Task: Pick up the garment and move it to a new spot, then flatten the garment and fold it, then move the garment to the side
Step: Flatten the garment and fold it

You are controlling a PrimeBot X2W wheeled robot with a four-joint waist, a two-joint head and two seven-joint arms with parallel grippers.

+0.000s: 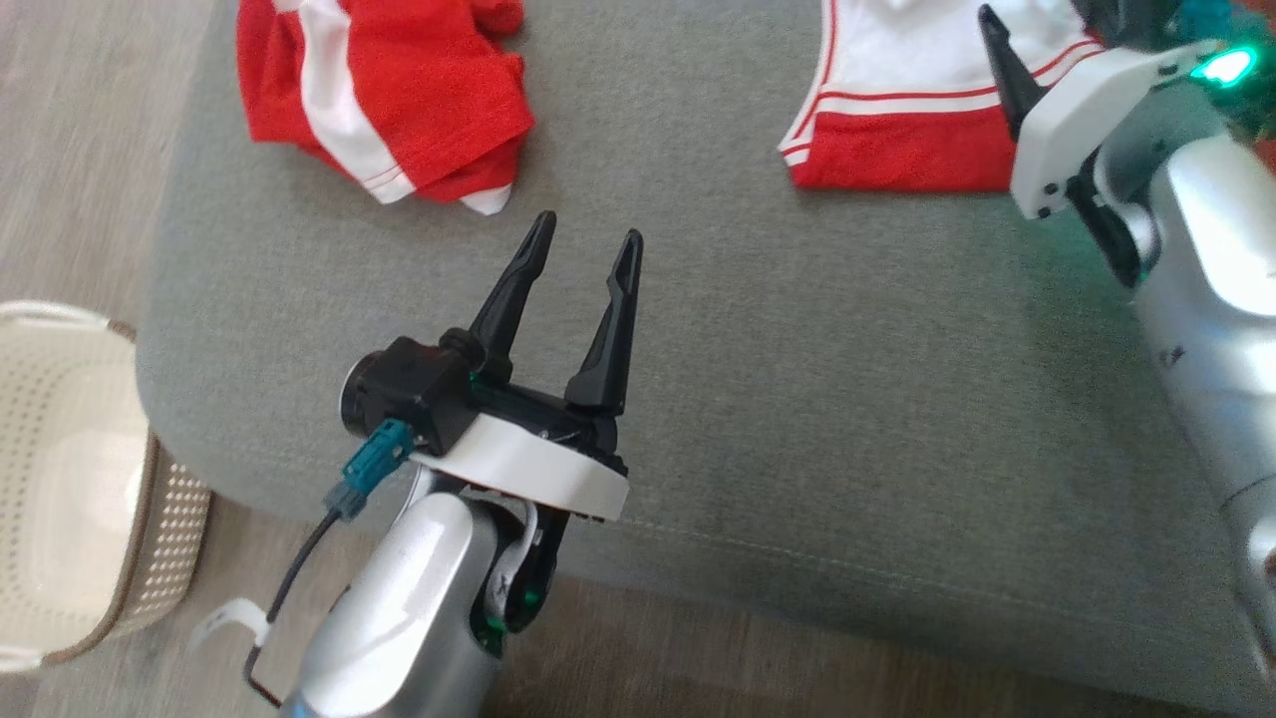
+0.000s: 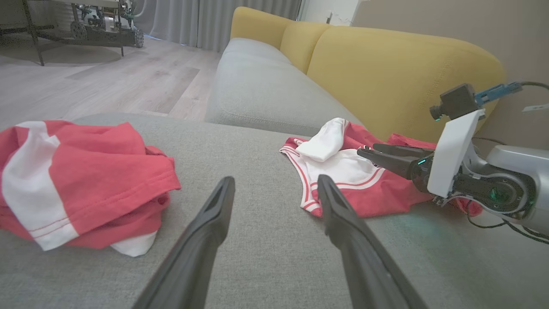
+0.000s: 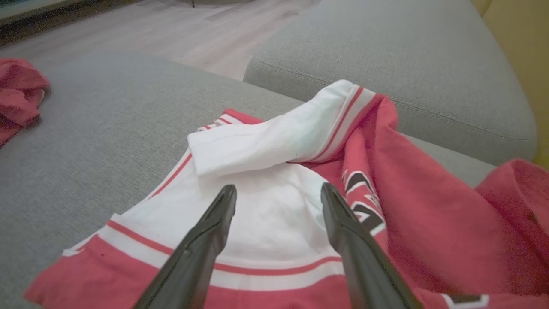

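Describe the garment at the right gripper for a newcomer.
On the grey fabric sofa seat, nearest the yellow backrest, lies a red-and-white garment under the right gripper. Unlike the crumpled red bundle, it lies flatter and shows black lettering.

On the seat (image 1: 797, 399), one garment (image 1: 389, 90) lies left, another garment (image 1: 897, 110) right; a basket (image 1: 184, 509) stands on the floor (image 1: 60, 150), left of the seat.

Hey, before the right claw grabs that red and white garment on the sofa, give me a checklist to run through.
1. Right claw open: ok.
2. Right claw above the garment: ok.
3. Claw touching cloth: cannot tell.
4. Garment lying flat: not ok, white sleeve folded over it.
5. Left claw open, apart from the crumpled garment: ok.
6. Bare grey cushion for a new spot: ok.
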